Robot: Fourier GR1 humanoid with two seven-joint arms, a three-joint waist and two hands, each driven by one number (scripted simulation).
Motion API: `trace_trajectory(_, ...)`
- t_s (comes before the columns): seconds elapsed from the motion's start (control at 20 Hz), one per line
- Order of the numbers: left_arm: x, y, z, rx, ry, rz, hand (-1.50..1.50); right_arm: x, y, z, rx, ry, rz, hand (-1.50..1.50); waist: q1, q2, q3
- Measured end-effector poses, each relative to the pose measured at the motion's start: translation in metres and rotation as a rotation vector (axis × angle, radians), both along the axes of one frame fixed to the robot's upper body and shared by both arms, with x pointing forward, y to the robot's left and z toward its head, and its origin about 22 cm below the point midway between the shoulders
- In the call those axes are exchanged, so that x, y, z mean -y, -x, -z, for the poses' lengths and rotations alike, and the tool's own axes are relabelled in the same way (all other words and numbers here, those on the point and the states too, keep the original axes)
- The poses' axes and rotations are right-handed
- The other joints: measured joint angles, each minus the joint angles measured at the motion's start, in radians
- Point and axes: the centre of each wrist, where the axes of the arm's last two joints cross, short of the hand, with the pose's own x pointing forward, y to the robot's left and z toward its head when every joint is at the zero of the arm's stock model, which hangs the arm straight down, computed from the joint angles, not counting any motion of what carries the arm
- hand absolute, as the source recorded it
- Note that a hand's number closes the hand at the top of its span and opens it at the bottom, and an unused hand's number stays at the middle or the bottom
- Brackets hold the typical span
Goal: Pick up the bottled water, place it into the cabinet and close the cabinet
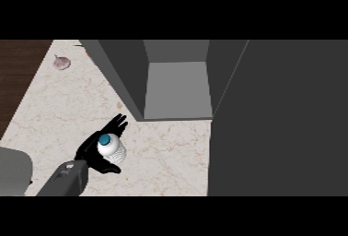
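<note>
1. we see our left hand (101, 148) at the lower left of the head view, its fingers (117, 123) open and stretched out beside the clear ribbed plastic water bottle with a blue cap (111, 150); the cap faces up toward us and the thumb lies by the bottle's lower side.
2. we cannot judge how far the pick-up has got: the bottle is by the open hand, seen against the pale marbled stone worktop (170, 152), and we cannot tell whether it is lifted clear or touching the surface.
3. what is left, as we read it: whatever remains of grasping and lifting the bottle, carrying it up and to the right into the open grey cabinet (176, 87), setting it on the lighter inner shelf, letting go, then closing the door.
4. the cabinet opening lies up and right of the hand, apart from it, with bare worktop between.
5. the cabinet's dark left side wall (122, 78) slants down toward the hand, and we think it is the edge to steer round on the way in.
6. a broad dark grey panel (279, 120) fills the right side of the view; we take it for the open door, which would need to swing shut afterwards.
7. a small pinkish garlic bulb (62, 62) lies near the top left of the worktop, well apart from the path.
8. our right hand does not show.
</note>
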Motion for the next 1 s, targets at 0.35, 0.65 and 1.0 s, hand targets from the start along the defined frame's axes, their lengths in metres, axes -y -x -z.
trace_trajectory(0.35,0.015,0.009,0.009,-0.013,0.004,0.068,1.5,-0.002,-0.003,0.006,-0.004,0.004,0.003,-1.5,0.004,0.001,-0.003)
trace_trajectory(0.65,0.023,0.012,0.011,0.013,0.028,0.021,1.5,0.0,-0.002,0.005,-0.004,0.004,0.007,-1.5,0.007,0.001,-0.005)
trace_trajectory(1.0,-0.006,0.032,0.015,0.095,0.062,-0.396,1.5,-0.001,0.001,0.008,-0.012,0.001,0.023,-1.5,0.021,-0.002,-0.007)
